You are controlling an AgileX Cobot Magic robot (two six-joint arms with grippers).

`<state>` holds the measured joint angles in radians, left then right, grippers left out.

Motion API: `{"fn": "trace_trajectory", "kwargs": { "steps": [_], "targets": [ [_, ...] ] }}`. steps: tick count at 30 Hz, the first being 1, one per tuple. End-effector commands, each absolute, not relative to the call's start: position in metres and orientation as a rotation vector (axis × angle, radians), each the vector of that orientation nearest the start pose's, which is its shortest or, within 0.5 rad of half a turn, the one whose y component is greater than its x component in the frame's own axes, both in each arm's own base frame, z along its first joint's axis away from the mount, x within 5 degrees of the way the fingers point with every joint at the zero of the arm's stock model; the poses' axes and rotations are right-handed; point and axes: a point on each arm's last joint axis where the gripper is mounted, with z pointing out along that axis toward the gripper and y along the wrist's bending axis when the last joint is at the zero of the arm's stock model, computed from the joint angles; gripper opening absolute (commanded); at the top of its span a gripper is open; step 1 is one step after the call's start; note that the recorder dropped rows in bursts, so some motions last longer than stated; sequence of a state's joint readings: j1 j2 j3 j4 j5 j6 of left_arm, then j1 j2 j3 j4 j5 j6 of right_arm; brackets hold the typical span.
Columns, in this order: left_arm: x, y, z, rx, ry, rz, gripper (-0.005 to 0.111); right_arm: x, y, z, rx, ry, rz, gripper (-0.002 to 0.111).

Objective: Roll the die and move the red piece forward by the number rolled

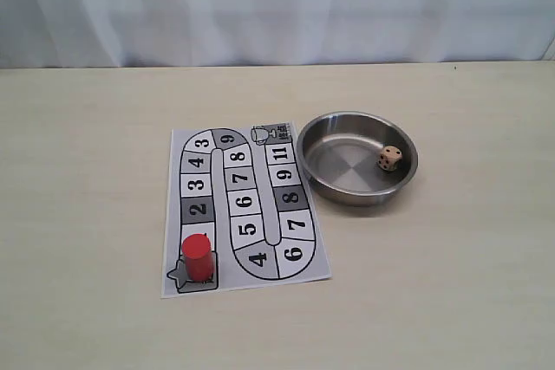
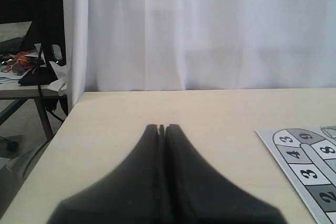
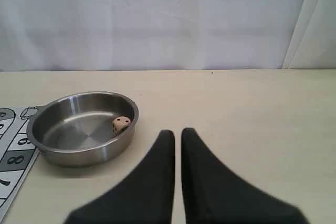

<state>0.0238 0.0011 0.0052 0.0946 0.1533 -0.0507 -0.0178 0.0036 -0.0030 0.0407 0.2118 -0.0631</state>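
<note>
The die [image 1: 389, 158] is a small beige cube with dark pips, lying inside the steel bowl [image 1: 347, 193] against its right wall. It also shows in the right wrist view as the die [image 3: 121, 125]. The red piece [image 1: 198, 256] stands upright on the start square at the near left corner of the paper game board [image 1: 227, 208]. My left gripper [image 2: 161, 127] is shut on nothing, over bare table left of the board [image 2: 302, 158]. My right gripper [image 3: 177, 132] stands a narrow gap open and empty, to the right of the bowl [image 3: 79, 155]. Neither gripper shows in the exterior view.
The board's numbered track winds from the red piece up, round and back to a trophy square [image 1: 270, 133] beside the bowl. A white curtain [image 1: 277, 6] closes the far side of the table. A cluttered side table [image 2: 26, 72] stands beyond the table's left edge.
</note>
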Motion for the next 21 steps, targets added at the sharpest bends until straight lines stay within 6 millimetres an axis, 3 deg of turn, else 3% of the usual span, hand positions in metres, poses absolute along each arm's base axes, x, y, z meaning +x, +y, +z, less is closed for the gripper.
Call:
{"fn": "trace_trajectory", "kwargs": {
  "steps": [1,12,17,21],
  "targets": [
    [0.056,0.003,0.2,0.003,1.625,0.06,0.0,0.056,-0.001,0.196,-0.014,1.676,-0.033,0.004],
    [0.056,0.003,0.2,0.003,1.627,0.06,0.0,0.056,-0.001,0.212,-0.006,1.5,-0.039,0.004],
    [0.056,0.003,0.2,0.003,1.627,0.06,0.0,0.056,-0.002,0.218,0.08,1.424,0.045,0.004],
    [0.056,0.003,0.2,0.003,1.627,0.06,0.0,0.049,0.0,0.245,0.075,1.418,0.064,0.004]
  ]
}}
